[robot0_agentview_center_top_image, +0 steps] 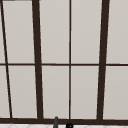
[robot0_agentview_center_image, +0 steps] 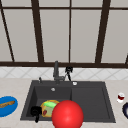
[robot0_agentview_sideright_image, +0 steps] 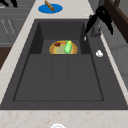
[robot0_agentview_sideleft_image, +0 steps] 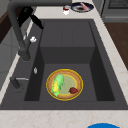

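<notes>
A pale window (robot0_agentview_center_image: pixel 85 32) with dark bars is running behind a speckled stone counter (robot0_agentview_center_image: pixel 15 85), and a matte black sink (robot0_agentview_center_image: pixel 87 100) is sitting in it, with a deep basin on the left and a shallow ribbed drainboard on the right.

The right hand (robot0_agentview_center_image: pixel 69 69) is hovering at the back rim, just beside the tall dark faucet (robot0_agentview_center_image: pixel 56 71), with its fingers spread and fairly straight, pinching nothing. I cannot tell whether it is touching the faucet. The left hand (robot0_agentview_center_image: pixel 35 111) is hanging by the sink's front left corner, and I cannot tell whether it is spread or closed.

A round yellow-rimmed plate (robot0_agentview_sideleft_image: pixel 64 71) is lying flat on the basin floor, carrying a green-husked corn cob (robot0_agentview_sideleft_image: pixel 57 85) and a small dark red piece (robot0_agentview_sideleft_image: pixel 73 90). A glossy red ball (robot0_agentview_center_image: pixel 67 115) is showing low at the sink's front edge, near the left hand.

As I judge it, the right hand is risking a knock against the faucet, being so close. The ball is looking smooth and round, but it is showing only in the front view, like a floating marker. The cob, being rounded, could be rolling across the plate if it is tilted.
</notes>
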Tool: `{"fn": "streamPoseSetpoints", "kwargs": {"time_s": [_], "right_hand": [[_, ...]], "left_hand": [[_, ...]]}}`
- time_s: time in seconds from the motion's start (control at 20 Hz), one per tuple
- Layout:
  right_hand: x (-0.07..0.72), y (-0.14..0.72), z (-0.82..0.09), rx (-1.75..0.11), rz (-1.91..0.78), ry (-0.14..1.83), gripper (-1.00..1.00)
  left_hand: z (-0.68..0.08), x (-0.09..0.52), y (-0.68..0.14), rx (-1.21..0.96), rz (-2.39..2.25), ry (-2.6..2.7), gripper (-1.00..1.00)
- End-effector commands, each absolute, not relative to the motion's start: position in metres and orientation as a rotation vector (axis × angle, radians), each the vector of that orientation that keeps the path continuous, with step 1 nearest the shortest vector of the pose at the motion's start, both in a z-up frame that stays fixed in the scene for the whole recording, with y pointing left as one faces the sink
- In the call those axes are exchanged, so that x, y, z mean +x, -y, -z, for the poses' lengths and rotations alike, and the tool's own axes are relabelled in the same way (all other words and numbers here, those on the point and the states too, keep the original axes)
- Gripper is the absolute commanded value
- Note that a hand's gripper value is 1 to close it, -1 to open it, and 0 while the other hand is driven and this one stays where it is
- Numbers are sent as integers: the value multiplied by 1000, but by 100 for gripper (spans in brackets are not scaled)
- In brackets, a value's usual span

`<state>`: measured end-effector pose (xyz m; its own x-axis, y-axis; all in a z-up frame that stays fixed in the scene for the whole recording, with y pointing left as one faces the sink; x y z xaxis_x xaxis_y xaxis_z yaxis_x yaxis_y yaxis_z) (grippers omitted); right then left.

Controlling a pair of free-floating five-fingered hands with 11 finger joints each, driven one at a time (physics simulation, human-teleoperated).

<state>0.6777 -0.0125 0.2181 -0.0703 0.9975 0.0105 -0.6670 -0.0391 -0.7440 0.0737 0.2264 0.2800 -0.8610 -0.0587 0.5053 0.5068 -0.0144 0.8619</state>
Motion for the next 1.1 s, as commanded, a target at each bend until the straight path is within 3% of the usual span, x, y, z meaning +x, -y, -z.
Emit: {"fn": "streamPoseSetpoints", "kwargs": {"time_s": [0.0,0.35,1.05], "right_hand": [[678,13,-216,-544,-1560,807,-100],[684,9,-200,-470,-1638,936,-100],[712,12,-145,-324,-1693,977,-100]], "left_hand": [[-280,74,-226,-465,1931,1873,0],[-280,74,-226,-465,1931,1873,0],[-280,74,-226,-465,1931,1873,0]]}}
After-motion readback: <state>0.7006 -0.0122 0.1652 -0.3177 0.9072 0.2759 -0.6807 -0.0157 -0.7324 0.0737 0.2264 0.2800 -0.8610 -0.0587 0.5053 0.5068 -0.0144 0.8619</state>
